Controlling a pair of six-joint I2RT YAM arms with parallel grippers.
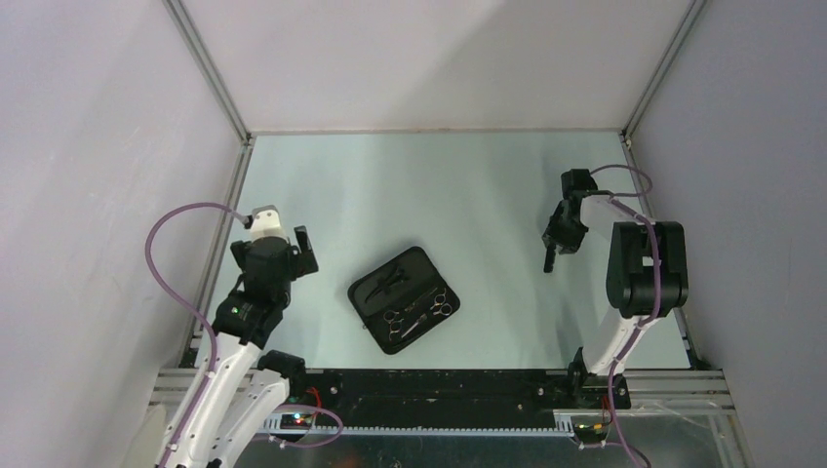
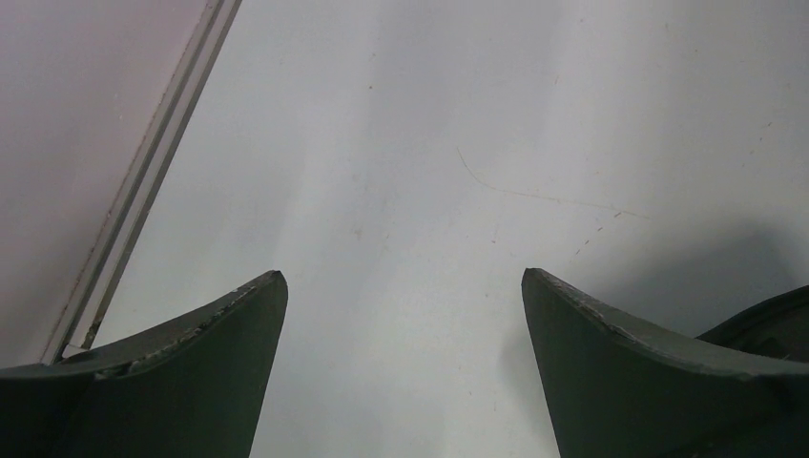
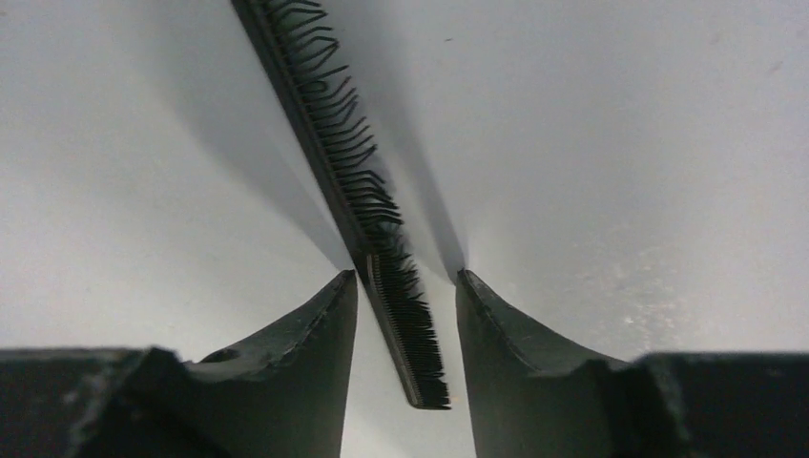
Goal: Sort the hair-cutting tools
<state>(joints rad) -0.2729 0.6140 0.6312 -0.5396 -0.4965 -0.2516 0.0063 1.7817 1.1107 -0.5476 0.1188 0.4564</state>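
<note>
Right wrist view: slim black plastic comb [image 3: 334, 172] within your right gripper [image 3: 406, 274], clamping unclear; likely light, slippery, pinch its stiff spine.

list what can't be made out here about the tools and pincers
- clips in the case: top view, too small to count
- comb far end: right wrist view, cut off by the top edge
- right pincer grip: right wrist view, gap beside the teeth, clamped or not unclear
- left wrist view: only a dark edge of the case shows, behind the open left pincer
</note>
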